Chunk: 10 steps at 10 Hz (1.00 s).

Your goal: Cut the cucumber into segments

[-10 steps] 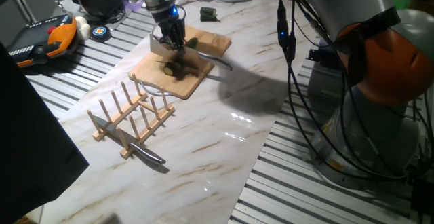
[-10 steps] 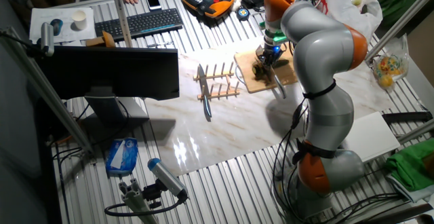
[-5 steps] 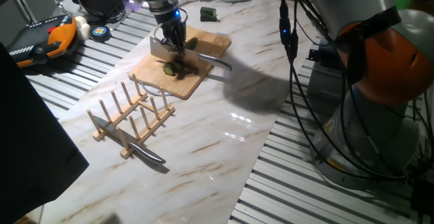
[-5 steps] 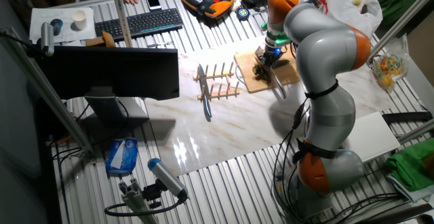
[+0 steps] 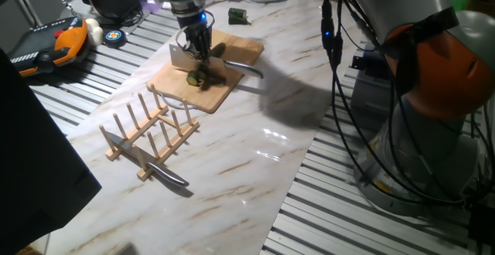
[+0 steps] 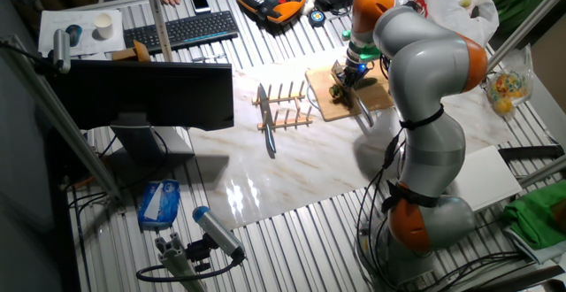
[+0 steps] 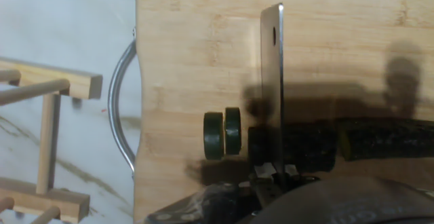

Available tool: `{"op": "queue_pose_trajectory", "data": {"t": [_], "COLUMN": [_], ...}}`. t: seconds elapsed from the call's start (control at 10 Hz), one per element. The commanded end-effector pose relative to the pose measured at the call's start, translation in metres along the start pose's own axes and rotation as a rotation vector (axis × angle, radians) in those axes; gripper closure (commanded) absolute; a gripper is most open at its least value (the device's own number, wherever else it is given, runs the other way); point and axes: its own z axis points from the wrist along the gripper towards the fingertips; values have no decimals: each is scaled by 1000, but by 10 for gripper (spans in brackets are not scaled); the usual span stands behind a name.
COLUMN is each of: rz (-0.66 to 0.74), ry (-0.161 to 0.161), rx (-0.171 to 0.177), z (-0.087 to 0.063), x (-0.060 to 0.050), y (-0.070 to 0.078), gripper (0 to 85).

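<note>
Right now the gripper (image 5: pixel 195 45) holds a knife (image 7: pixel 272 88) edge-down over the wooden board (image 7: pixel 203 61), its jaws closed on the top edge of the knife's blade low in the hand view, though the fingers themselves are mostly hidden there. The cucumber (image 7: pixel 293 149) lies across the near part of the board, with the blade crossing it near its left end. Two thin segments (image 7: pixel 224 133) stand on edge just left of the blade, touching each other, and a further dark length (image 7: pixel 386 140) lies to the right, apart from the main piece.

To do this cut well, the blade should probably stay square to the cucumber and press straight down to the wood, so the new piece comes away clean rather than wedge-shaped. A sideways drift could roll the cucumber or knock the standing slices over. Nothing steadies the cucumber, so slow, even pressure looks wiser than a chop.

In the fixed views a wooden rack (image 5: pixel 147 131) with a second knife (image 5: pixel 147 159) sits well apart, nearer the camera.
</note>
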Motion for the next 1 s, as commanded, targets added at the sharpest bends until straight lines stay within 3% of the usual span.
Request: {"op": "queue_pose_trajectory", "data": {"t": [0.0, 0.9], "rz": [0, 2], "ry": [-7, 2], "rx": [-2, -3], "z": [0, 6], "x": [0, -8], "y": [0, 1], "gripper": [843, 843]}}
